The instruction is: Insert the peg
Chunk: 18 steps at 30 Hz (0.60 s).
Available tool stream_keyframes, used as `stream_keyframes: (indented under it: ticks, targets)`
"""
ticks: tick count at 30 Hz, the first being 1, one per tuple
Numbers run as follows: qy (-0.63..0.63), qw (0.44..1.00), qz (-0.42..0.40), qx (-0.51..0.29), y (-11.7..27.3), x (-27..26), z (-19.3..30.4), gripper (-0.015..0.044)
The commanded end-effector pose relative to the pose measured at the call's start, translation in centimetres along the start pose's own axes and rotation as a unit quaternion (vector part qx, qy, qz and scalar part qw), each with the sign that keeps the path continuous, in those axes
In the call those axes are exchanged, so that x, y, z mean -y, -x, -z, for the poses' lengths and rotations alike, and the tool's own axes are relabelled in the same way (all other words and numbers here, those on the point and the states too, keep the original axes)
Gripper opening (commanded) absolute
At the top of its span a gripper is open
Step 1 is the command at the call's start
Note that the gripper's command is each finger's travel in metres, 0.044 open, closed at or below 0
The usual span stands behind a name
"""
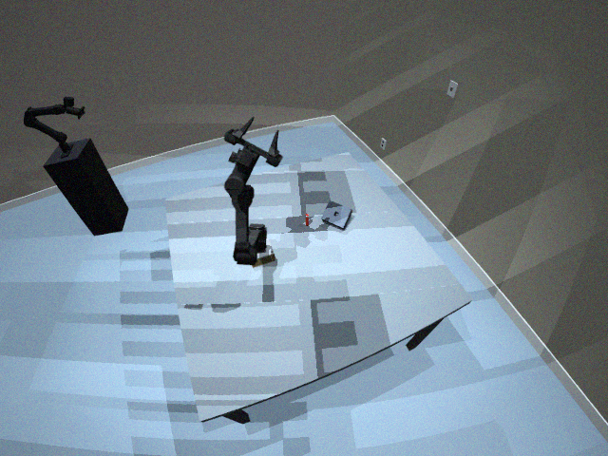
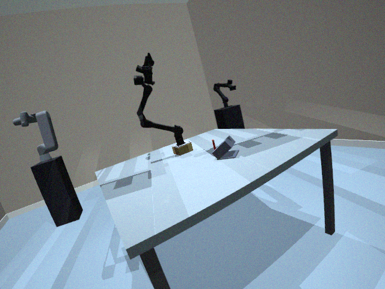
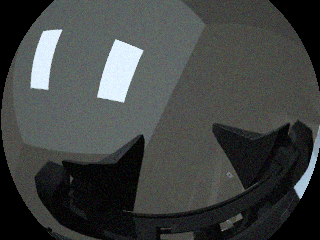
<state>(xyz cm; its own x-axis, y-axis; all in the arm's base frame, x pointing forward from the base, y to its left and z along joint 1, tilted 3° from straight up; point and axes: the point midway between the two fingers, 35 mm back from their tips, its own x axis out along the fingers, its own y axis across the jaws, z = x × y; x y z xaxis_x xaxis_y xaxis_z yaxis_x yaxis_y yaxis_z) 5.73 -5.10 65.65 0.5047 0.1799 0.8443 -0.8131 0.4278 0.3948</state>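
A small red peg (image 1: pixel 307 219) (image 2: pixel 213 144) stands upright on the table (image 1: pixel 412 255) (image 2: pixel 174 186). The grey sloped panel (image 1: pixel 338 220) (image 2: pixel 223 147) stands close beside it, with one dark hole (image 1: pixel 336 213) in its face; the hole's shape is too small to tell. My gripper (image 1: pixel 265 124) (image 3: pixel 179 132) is open and empty, raised high above the table and pointing upward, far from the peg. In the exterior view the gripper (image 2: pixel 148 53) shows edge-on at the top of the arm. The wrist view shows neither peg nor panel.
My arm's base sits on a yellowish block (image 1: pixel 264 259) (image 2: pixel 182 148) on the table. Another black arm on a black pedestal (image 1: pixel 88 188) (image 2: pixel 229 117) and a grey arm on a pedestal (image 2: pixel 56 191) stand off the table. Walls show behind.
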Motion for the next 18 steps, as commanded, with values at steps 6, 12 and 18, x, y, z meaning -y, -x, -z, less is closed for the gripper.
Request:
stream_keyframes:
  ticks: [6,12,18]
  targets:
    - [0.015,0.999,-0.001,-0.028,-0.5,-0.6,2.4,0.044]
    - [0.045,0.995,0.0,-0.087,-1.4,-1.3,7.6,0.044]
    - [0.071,0.986,0.003,-0.153,-1.9,-1.5,13.2,0.044]
